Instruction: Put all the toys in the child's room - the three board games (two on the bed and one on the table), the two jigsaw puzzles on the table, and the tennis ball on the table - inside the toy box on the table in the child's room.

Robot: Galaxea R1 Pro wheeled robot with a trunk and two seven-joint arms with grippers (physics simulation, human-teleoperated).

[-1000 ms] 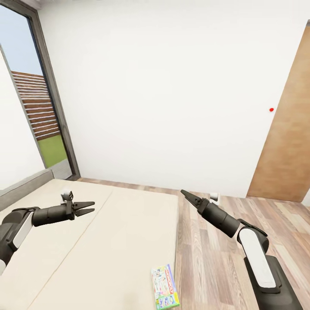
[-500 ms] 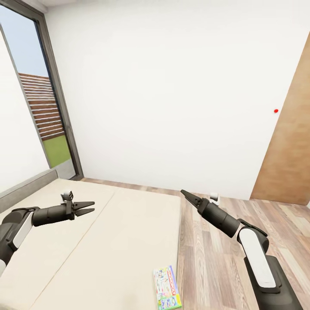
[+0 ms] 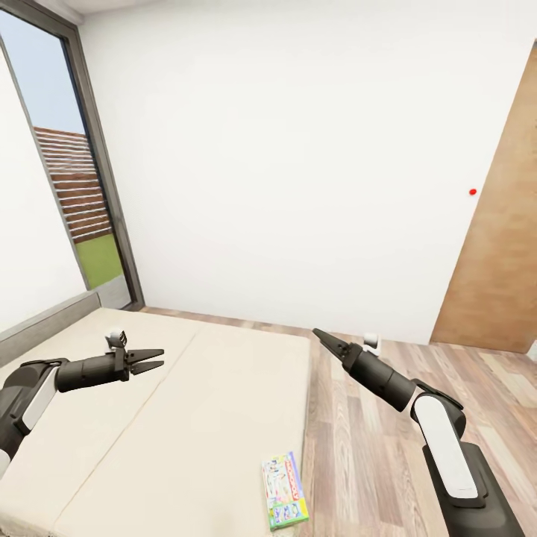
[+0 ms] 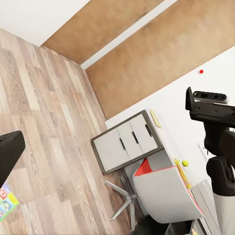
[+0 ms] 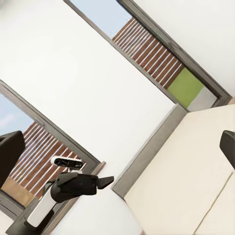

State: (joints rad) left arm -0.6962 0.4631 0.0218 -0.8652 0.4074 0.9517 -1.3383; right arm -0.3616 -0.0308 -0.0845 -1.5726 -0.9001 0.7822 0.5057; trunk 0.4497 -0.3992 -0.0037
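1. The left gripper (image 3: 153, 359) hangs over the beige bed (image 3: 186, 418), its two dark fingers spread apart in a narrow fork, with nothing between them and touching nothing.
2. The right gripper (image 3: 321, 337) is held out over the wood-plank floor (image 3: 373, 455) just past the bed's edge; in the head view its fingers look drawn together to a point, and it carries nothing.
3. One board game (image 3: 284, 491), the green-edged box with the white colourful cover, lies flat on the mattress near its right edge, close to the robot and well apart from both grippers.
4. In the left wrist view a corner of that same box (image 4: 7, 200) shows, and farther off a small yellow-green tennis ball (image 4: 185, 163) sits on the pale top of the table (image 4: 169, 110).
5. A tall dark-framed window (image 3: 67, 194) stands beyond the bed's grey headboard (image 3: 45, 324).
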